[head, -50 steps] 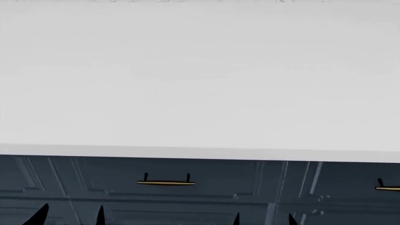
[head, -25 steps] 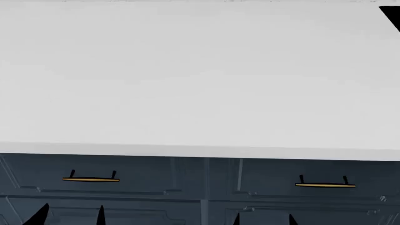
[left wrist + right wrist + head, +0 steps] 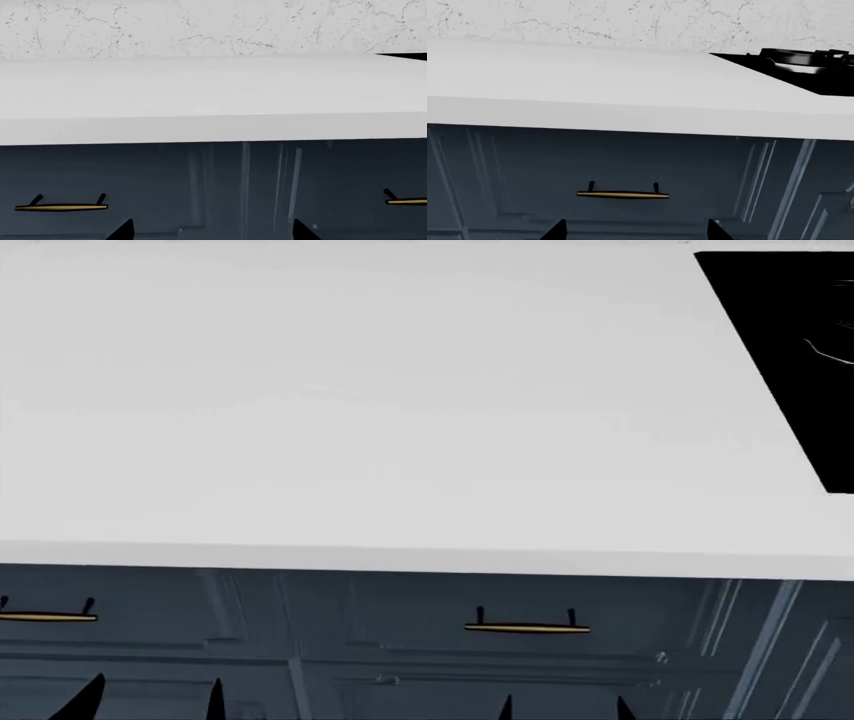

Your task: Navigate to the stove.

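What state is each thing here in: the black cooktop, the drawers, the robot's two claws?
stove: only its near corner in view, at the far right of the head view; no flame visible.
drawers: shut, brass handles standing out.
left gripper: open, empty, low before the cabinet.
right gripper: open, empty, likewise.
countertop: bare white.

One stove (image 3: 787, 350) is in sight, with one burner (image 3: 800, 59) showing on it in the right wrist view. Two brass drawer handles (image 3: 527, 627) show in the head view, one beyond each pair of fingers (image 3: 214, 702). One white table (image 3: 374, 410) carries the stove.
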Controlling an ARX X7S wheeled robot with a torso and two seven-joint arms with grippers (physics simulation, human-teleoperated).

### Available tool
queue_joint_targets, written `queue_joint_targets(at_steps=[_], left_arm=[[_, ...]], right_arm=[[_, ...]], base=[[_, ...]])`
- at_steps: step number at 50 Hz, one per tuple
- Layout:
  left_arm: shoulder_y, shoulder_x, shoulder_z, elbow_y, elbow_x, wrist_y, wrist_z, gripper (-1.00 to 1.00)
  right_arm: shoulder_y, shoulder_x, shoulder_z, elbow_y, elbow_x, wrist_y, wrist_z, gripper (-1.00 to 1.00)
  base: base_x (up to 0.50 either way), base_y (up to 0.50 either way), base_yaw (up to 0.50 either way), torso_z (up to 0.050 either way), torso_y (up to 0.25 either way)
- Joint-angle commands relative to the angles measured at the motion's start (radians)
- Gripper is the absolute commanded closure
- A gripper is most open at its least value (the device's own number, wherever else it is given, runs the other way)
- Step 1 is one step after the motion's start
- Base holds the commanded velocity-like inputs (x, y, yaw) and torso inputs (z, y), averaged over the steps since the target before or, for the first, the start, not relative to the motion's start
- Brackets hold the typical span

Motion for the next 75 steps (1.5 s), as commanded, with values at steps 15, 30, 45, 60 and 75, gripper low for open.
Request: queue_joint_targets(at_steps=[15, 30, 45, 60, 75], left_arm=[[-0.003, -0.008, 0.012, 0.002, -0.007, 0.000, -0.011, -1.00], [-0.006, -0.013, 0.019, -0.001, -0.012, 0.001, -0.016, -1.00], [-0.004, -0.017, 0.024, 0.003, -0.015, 0.003, -0.024, -1.00], [-0.006, -0.021, 0.030, 0.004, -0.022, 0.002, -0.028, -1.00], [-0.008, -0.025, 0.037, 0.010, -0.026, -0.004, -0.035, -1.00]], right_arm=[[0.000, 0.008, -0.010, -0.002, 0.007, -0.003, 0.011, -1.00], [0.000, 0.013, -0.016, -0.009, 0.012, 0.001, 0.018, -1.00], [-0.001, 0.018, -0.020, -0.005, 0.017, -0.005, 0.022, -1.00], [0.000, 0.022, -0.027, -0.005, 0.020, -0.007, 0.027, -1.00], [0.000, 0.028, -0.032, -0.013, 0.026, 0.000, 0.032, -1.00]], base=[[-0.01, -0.50, 0.00, 0.000, 0.000], [-0.01, -0.50, 0.00, 0.000, 0.000], [-0.01, -0.50, 0.00, 0.000, 0.000], [0.00, -0.50, 0.00, 0.000, 0.000], [0.00, -0.50, 0.00, 0.000, 0.000]])
